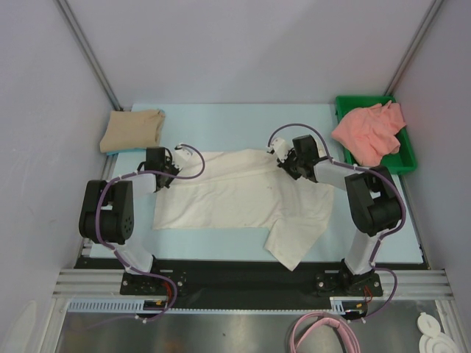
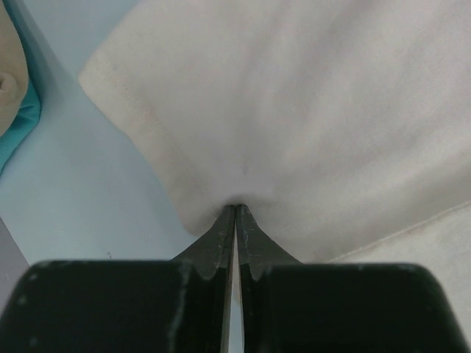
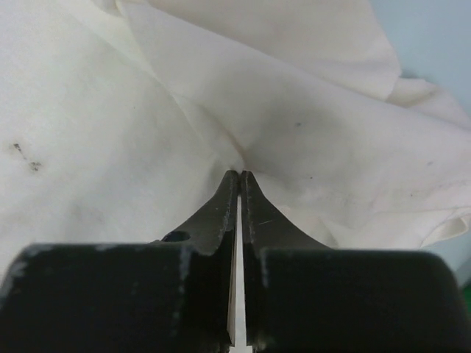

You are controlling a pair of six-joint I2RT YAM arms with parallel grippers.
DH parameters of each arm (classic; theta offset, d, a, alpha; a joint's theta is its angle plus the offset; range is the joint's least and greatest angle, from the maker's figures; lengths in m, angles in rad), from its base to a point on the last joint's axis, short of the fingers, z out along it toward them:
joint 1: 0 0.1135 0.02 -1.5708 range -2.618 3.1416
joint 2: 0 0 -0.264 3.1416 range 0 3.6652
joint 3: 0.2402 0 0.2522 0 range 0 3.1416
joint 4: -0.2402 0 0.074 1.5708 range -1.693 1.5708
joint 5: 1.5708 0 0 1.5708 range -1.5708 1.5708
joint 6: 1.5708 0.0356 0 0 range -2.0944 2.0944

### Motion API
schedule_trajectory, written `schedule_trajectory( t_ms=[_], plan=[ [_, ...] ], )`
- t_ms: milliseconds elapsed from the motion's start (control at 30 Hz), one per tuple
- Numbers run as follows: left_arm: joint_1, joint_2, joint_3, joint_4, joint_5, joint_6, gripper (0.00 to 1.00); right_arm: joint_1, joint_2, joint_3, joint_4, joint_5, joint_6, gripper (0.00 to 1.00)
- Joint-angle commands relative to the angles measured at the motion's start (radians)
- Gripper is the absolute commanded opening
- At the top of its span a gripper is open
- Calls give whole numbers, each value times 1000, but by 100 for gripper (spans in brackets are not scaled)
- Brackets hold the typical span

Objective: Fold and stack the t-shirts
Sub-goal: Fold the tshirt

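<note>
as the left gripper (image 2: 235, 208) pinches the far left corner of the cream-white t-shirt (image 1: 235, 198) and the right gripper (image 3: 241, 174) touches a fold in from its far right edge, the shirt lies flat between them, long axis crosswise, body spreading nearward.

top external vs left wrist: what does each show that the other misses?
Only top external: the salmon-pink shirt heaped in the green tray, the right hand at a fold of the cream shirt, and that shirt's whole outline. Only left wrist: the left hand closed, with a pucker of cream fabric pinched at its tips. Both: the cream shirt, the tan shirt and the blue table.
</note>
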Motion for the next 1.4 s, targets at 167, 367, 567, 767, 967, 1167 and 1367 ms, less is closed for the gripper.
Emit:
schedule_trajectory(
  t_ms=[167,367,567,767,967,1167,1367],
  plan=[
    [-5,3,-19,1,10,7,7,64,-166,-12,-75,99,-2,0],
    [-5,-2,-22,1,14,13,8,156,-221,37,-282,136,90,0],
    [-5,1,-21,0,16,16,8,242,-232,74,-407,152,193,9],
    [-5,3,-19,-3,14,16,7,225,-296,51,-387,222,191,34],
    [-5,6,-17,-5,10,13,7,15,-403,-6,-396,11,145,45],
    [-5,6,-17,-2,3,10,6,-319,-338,-21,-445,-305,-16,48],
    [-5,19,-1,-17,0,6,3,-480,-134,101,-557,-532,-140,50]
  ],
)
